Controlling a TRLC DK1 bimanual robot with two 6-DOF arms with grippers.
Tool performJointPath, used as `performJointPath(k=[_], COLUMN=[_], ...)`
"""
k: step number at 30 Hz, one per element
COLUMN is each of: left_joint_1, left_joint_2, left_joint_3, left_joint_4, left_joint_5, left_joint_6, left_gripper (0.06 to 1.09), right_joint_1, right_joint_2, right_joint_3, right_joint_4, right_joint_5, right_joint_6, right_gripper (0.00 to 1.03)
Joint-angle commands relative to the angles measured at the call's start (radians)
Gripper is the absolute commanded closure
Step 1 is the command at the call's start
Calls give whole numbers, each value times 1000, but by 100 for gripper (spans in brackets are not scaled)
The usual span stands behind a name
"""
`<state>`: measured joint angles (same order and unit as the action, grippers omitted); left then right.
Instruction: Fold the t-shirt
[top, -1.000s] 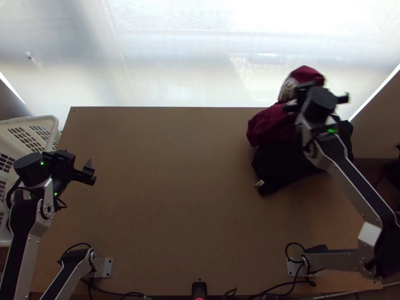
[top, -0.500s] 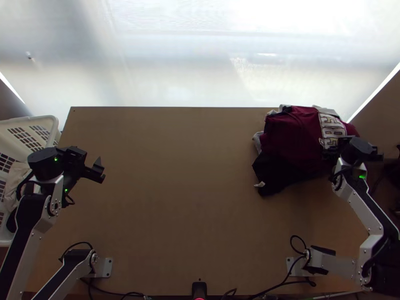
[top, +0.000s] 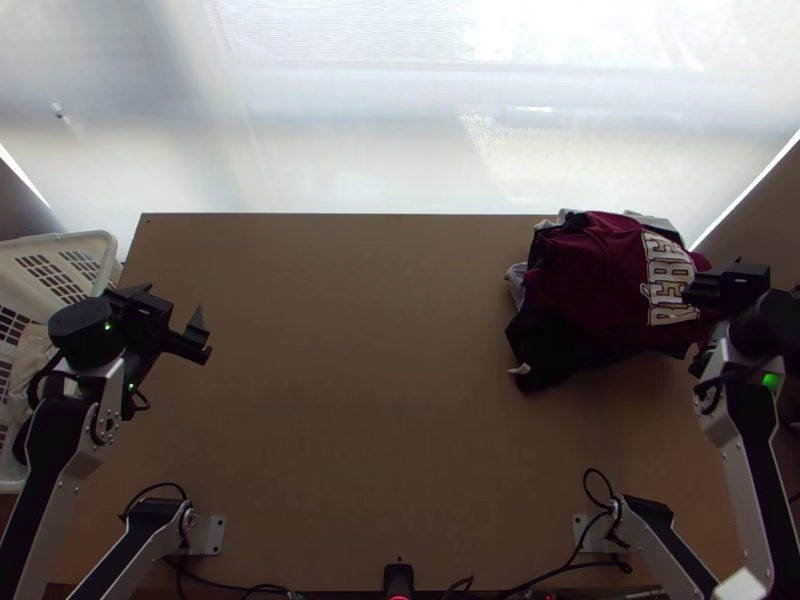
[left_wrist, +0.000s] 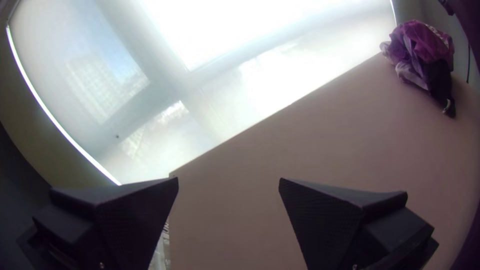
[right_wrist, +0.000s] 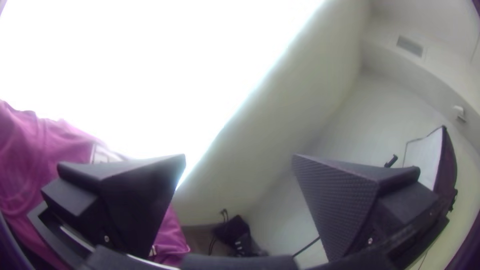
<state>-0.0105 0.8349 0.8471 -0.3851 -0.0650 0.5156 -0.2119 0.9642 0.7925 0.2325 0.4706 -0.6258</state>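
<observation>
At the table's back right, the maroon t-shirt with pale lettering lies bunched on a heap of black cloth and white cloth. My right gripper is beside its right edge in the top view. In the right wrist view that gripper is open, and maroon cloth shows behind one finger. Over the table's left edge, my left gripper holds nothing. The left wrist view has this gripper open, with the maroon shirt far off on the heap.
A white basket with pale cloth inside stands at the table's left side. Bare wooden tabletop stretches between the arms. A dark bag-like thing is farther off in the right wrist view.
The maroon shirt, earlier raised beyond the back edge near my right gripper, now lies on the heap with its lettering exposed. That gripper has moved rightward and nearer; the left one shifted slightly right.
</observation>
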Motion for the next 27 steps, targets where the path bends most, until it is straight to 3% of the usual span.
performJointPath(k=[1, 5, 8, 10, 12, 18, 20, 25, 27], left_joint_1=[-28, -82, -126, -134, -137, -186, -212, -224, -229], left_joint_2=[-114, -290, -434, -517, -622, -830, -836, -836, -835], left_joint_3=[0, -74, -174, -258, -365, -591, -637, -769, -772], left_joint_4=[63, 84, 112, 112, 195, 244, 247, 295, 235], left_joint_5=[-47, -50, -47, -35, -35, -19, -19, -6, 50], left_joint_6=[-15, -94, -140, -143, -143, -152, -186, -192, -216], left_gripper=[11, 11, 11, 11, 11, 11, 11, 11, 11], right_joint_1=[247, 465, 605, 580, 559, 588, 598, 559, 539], right_joint_2=[-260, -394, -504, -530, -591, -918, -970, -966, -963], right_joint_3=[76, -81, -230, -349, -432, -682, -696, -700, -702], right_joint_4=[-56, -58, -35, 59, 64, 27, -145, -335, -346], right_joint_5=[85, 143, 155, 161, 160, 160, 161, 83, 30], right_joint_6=[-175, -245, -235, -215, -138, -126, -20, 218, 241], right_gripper=[5, 5, 5, 5, 5, 5, 5, 5, 5])
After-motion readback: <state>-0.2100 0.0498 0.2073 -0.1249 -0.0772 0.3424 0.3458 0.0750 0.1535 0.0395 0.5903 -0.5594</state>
